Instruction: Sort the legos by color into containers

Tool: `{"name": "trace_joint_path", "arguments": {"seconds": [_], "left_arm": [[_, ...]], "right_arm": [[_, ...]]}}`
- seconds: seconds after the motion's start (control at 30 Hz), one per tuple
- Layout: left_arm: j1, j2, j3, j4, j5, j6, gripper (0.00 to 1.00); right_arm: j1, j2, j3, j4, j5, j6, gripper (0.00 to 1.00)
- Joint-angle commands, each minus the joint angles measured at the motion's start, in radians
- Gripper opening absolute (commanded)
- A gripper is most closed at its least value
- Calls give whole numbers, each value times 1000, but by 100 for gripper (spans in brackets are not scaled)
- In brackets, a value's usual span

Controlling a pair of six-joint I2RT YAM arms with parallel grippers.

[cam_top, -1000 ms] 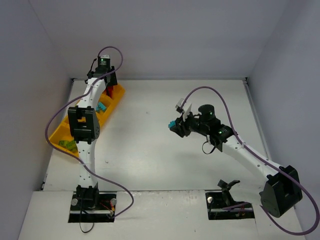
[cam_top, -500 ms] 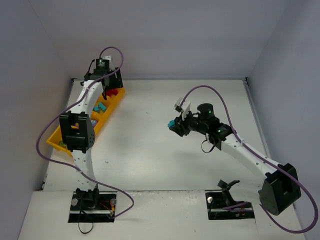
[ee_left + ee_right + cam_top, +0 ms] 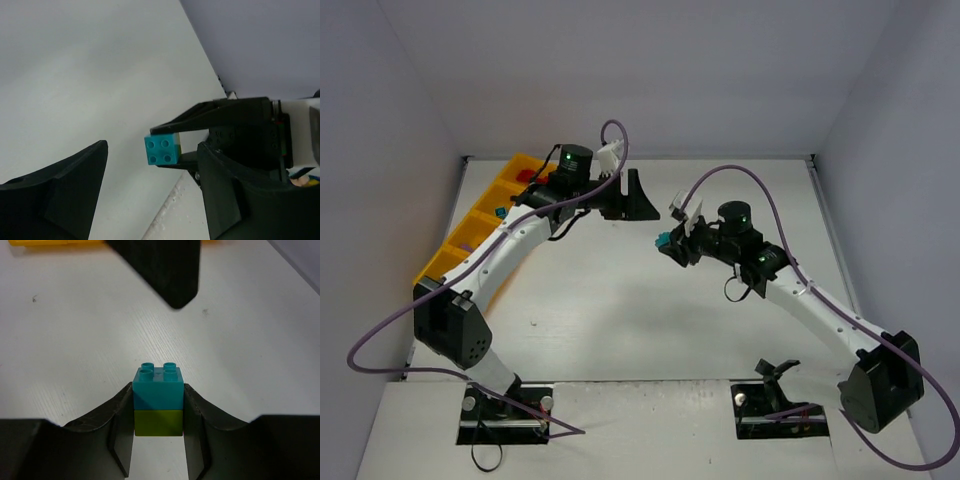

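Observation:
A two-brick lego stack, teal on lime green, is pinched between the black fingers of my right gripper, which is shut on it above the table. In the top view this stack hangs mid-table at the right gripper. My left gripper is just up-left of it, open and empty. In the left wrist view the stack's teal studded face sits between and beyond the spread left fingers. The orange-yellow tray of containers lies at the far left, with a red lego and a teal lego inside.
Grey walls close in the white table on three sides. The left arm's purple cable loops over its wrist, and the right arm's cable arches over its forearm. One left finger fills the top of the right wrist view.
The left arm has swung from over the tray to the table's middle, close to the right gripper, and its jaws have opened. The right gripper kept the stack almost still.

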Motion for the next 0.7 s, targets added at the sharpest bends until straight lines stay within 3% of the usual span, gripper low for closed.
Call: {"name": "trace_joint_path", "arguments": {"seconds": [0.0,0.5,0.67], "left_arm": [[-29,-58,-23,52,91,-31,66],[-107,-52,-36,25,117,-35,64],[-125,-42,-39,6,105,-29,59]], "right_arm": [[-4,-58,48,50,-27,-29,2],[-3,-103,44,47,-71,-20,5],[-3,-106,45,47,-74,-17,5]]}}
